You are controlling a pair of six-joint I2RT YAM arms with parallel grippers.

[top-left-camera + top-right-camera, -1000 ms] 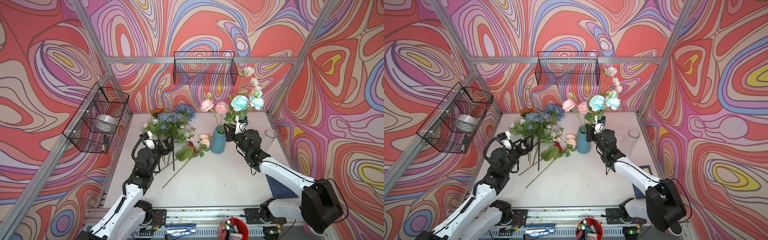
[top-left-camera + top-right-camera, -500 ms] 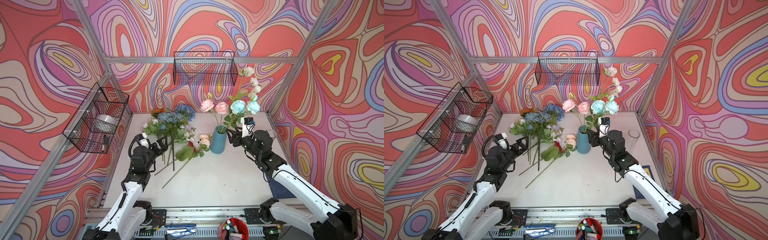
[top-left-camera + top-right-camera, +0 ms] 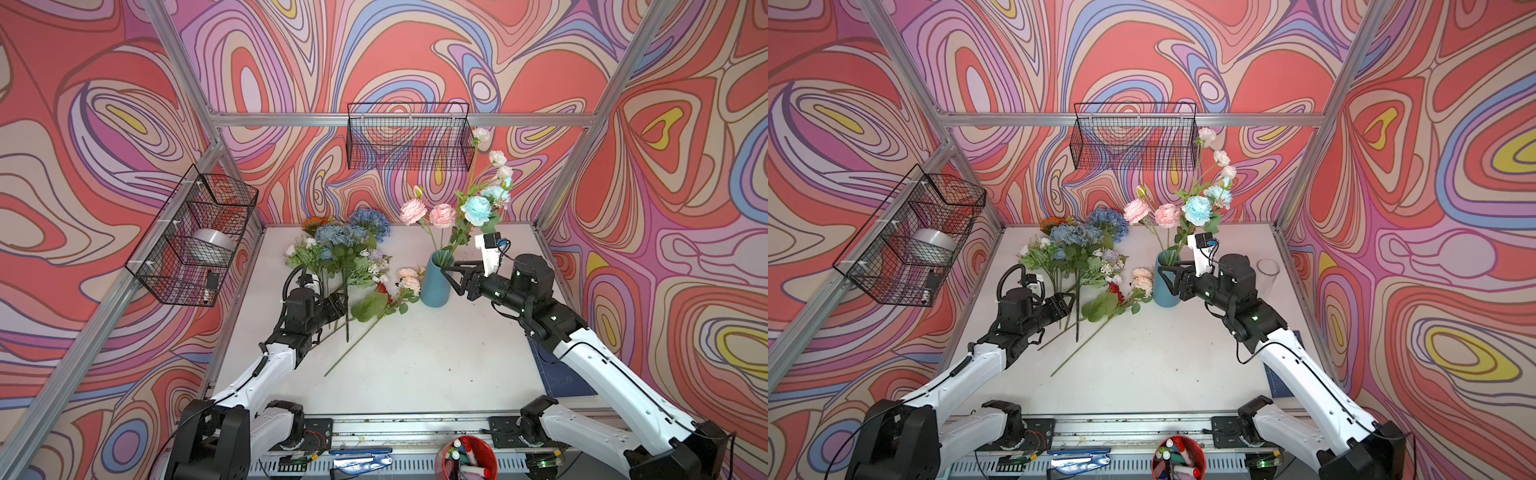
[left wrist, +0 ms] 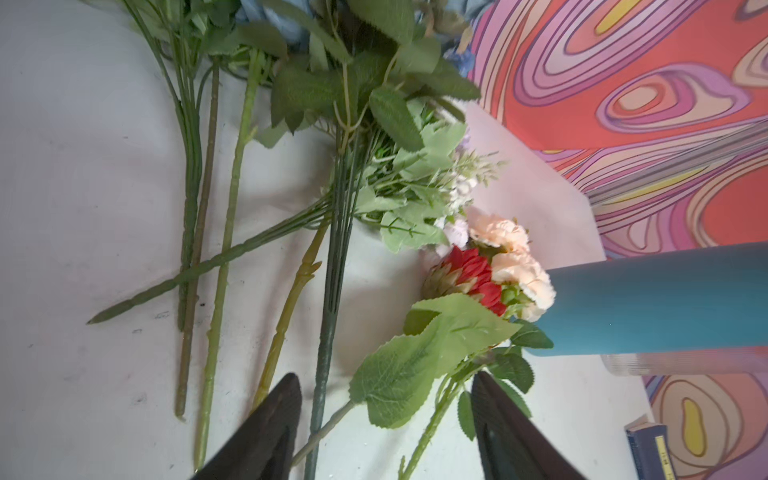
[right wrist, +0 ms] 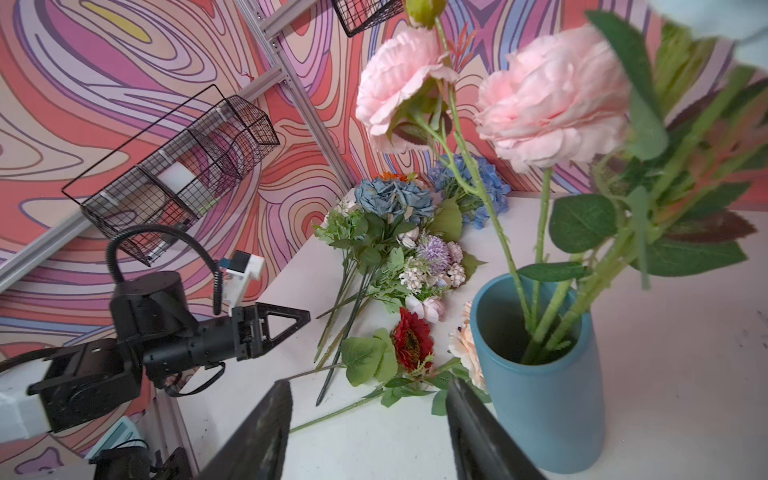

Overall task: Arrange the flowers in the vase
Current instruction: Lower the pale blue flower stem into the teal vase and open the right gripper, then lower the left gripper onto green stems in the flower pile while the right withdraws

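Left of the blue vase [image 3: 435,286], my left gripper [image 3: 338,301] sat low over the white table [image 3: 415,353]. Its jaws were apart, and a dark green stem [image 4: 328,353] and a pale leaf stalk passed between them unpinched. The loose flowers [image 3: 345,253] lay heaped on the table left of the vase, with their long green stems fanned toward that gripper. The heap held blue hydrangeas [image 3: 370,220], an orange bloom [image 3: 313,222], lilac and white sprigs, a red daisy [image 4: 469,270] and peach roses [image 3: 409,278] right beside the vase wall. The vase stood upright and held two pink roses [image 3: 442,214], teal roses [image 3: 476,208] and a tall white spray [image 3: 496,158]. Just right of the vase, near its rim, my right gripper [image 3: 451,276] hung with its jaws spread and nothing between them.
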